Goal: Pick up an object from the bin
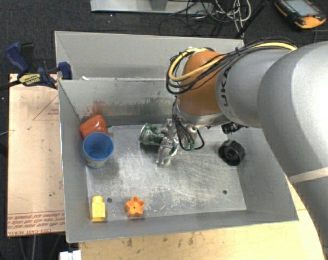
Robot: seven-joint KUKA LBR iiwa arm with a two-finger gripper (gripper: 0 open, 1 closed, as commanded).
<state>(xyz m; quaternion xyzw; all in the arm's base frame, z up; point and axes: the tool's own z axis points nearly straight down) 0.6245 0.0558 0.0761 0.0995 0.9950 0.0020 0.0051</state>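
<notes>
In the middle of the bin (72, 161), close to the back wall, the gripper (166, 149) is down low by the floor. A small green and see-through thing (150, 136) lies right at its left side and looks to be touching it. I cannot tell if the gripper is spread, pressed together, or pinching that thing. A black round thing (231, 152) sits near the right wall, a little apart from the gripper. By the left wall stands a blue cup (97, 148), with an orange-red thing (93, 125) touching it from behind. Near the front left corner lie a yellow block (98, 208) and, just beside it, a small orange star-shaped thing (135, 206).
</notes>
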